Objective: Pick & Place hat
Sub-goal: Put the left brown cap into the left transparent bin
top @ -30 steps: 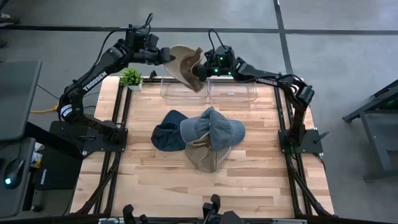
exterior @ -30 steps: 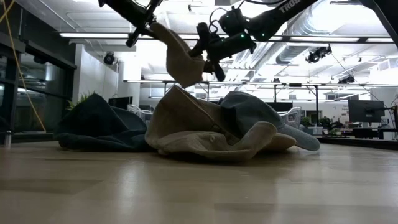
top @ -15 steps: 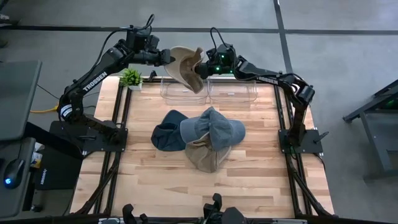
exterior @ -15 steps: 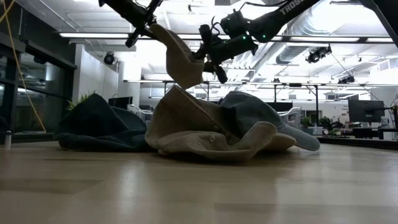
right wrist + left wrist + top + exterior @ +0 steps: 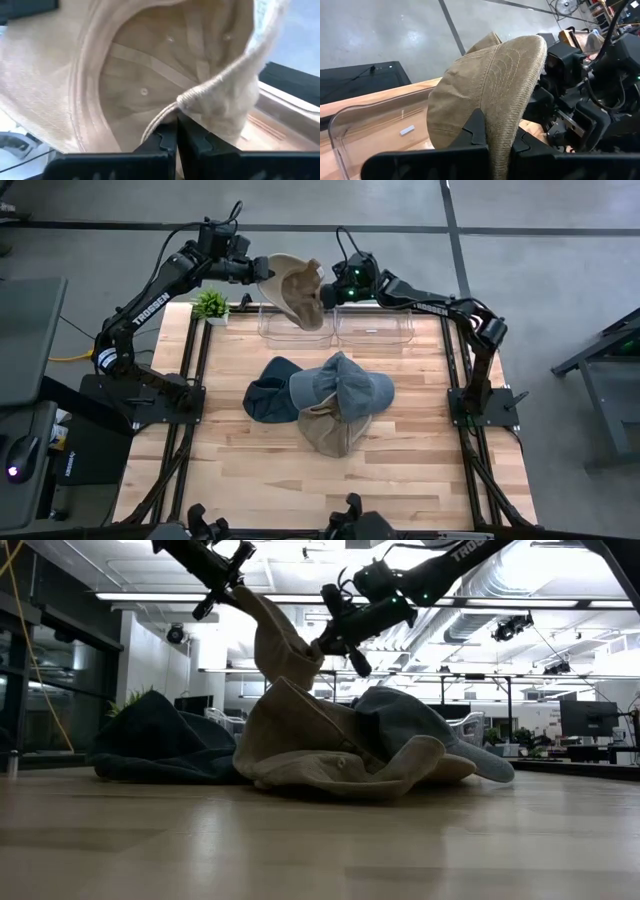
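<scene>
A tan cap (image 5: pixel 296 288) hangs in the air over the table's far edge, above the left clear bin (image 5: pixel 290 330). My left gripper (image 5: pixel 497 145) is shut on it from the left, and my right gripper (image 5: pixel 176 131) is shut on it from the right. In the low view the cap (image 5: pixel 282 648) hangs between the left gripper (image 5: pixel 228 572) and the right gripper (image 5: pixel 325 640). The right wrist view looks into the cap's hollow inside (image 5: pixel 150 65). My left gripper pinches the cap's stitched visor (image 5: pixel 501 107) between its two fingers, which come slanting down from the table's left. The visor stands on edge in the hold, and the cap is lifted clear. My right gripper pinches the rim of the cap's crown (image 5: pixel 181 102), where the cloth bunches into a fold, between its two fingers. It comes from the table's right, slanting slightly down. The crown hangs open toward it, clear of the bins.
A pile of hats lies mid-table: a dark blue one (image 5: pixel 268 398), a denim one (image 5: pixel 345 385) and a tan one (image 5: pixel 328 432). A second clear bin (image 5: pixel 375 328) stands right of the first. A small green plant (image 5: pixel 211 304) sits at the far left corner.
My right gripper has shut its open fingers on the rim of the cap's crown and rolled a little. The cap, which hung from the left gripper alone, is now held at both ends and has shifted slightly lower between them.
</scene>
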You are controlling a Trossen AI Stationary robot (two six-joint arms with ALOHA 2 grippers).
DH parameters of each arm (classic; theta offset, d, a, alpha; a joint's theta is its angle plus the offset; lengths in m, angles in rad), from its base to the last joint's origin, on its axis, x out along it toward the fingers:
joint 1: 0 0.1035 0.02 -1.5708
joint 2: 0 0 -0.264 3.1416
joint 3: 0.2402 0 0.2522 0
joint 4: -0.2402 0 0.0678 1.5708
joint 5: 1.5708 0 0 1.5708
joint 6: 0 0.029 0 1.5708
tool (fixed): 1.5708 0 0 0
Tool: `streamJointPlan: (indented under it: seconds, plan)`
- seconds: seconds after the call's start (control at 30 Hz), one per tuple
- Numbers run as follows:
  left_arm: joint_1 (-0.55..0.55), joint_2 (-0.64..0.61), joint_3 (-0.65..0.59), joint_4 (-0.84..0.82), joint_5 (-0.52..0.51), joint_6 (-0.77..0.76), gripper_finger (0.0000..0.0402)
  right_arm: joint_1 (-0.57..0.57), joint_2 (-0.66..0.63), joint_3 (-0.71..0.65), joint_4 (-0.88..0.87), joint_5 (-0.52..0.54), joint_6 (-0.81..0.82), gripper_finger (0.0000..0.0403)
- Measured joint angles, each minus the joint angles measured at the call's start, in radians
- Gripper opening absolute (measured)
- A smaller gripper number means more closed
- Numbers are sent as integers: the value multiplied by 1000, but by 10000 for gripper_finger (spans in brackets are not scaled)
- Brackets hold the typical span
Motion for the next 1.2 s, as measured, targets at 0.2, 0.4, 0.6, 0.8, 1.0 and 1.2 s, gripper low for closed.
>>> streamJointPlan:
  seconds: [0.2,0.4,0.6,0.8,1.0,1.2]
  plan:
    - [0,0,0,-2,-24,16,0,-12,-10,0,-122,63,-5,1]
    - [5,0,0,-75,-52,52,0,-26,-16,0,-310,143,-81,1]
    - [6,0,-19,-95,-57,72,0,-26,-17,0,-410,180,-146,0]
    - [6,0,-92,-54,-38,59,0,-23,-41,0,-500,223,-202,0]
    - [6,1,-221,99,3,-27,0,-24,-114,0,-588,284,-262,0]
    - [4,4,-307,191,2,-76,0,-24,-208,0,-652,319,-305,0]
